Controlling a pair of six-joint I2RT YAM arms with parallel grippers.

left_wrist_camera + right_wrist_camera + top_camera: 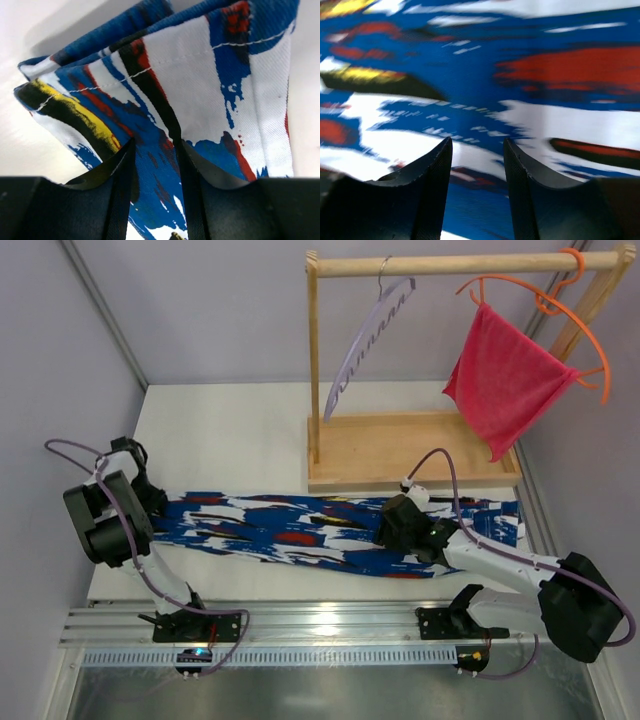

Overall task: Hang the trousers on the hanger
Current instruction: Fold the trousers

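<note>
The trousers (300, 530), royal blue with white, red, black and yellow patches, lie stretched left to right across the table. My left gripper (152, 498) sits at their left end. In the left wrist view it (155, 146) is open, and folded trouser fabric (190, 75) runs between and under its fingers. My right gripper (397, 524) is over the right half of the trousers. In the blurred right wrist view it (476, 145) is open just above the cloth (470, 75). The lavender hanger (368, 345) hangs by its hook on the wooden rail, untouched.
A wooden rack stands behind the trousers, with a flat base (410, 468) and a top rail (450, 265). An orange hanger (575, 315) on that rail carries a pink-red cloth (505, 375). Grey walls close in on both sides. A metal mounting rail (320, 625) runs along the near edge.
</note>
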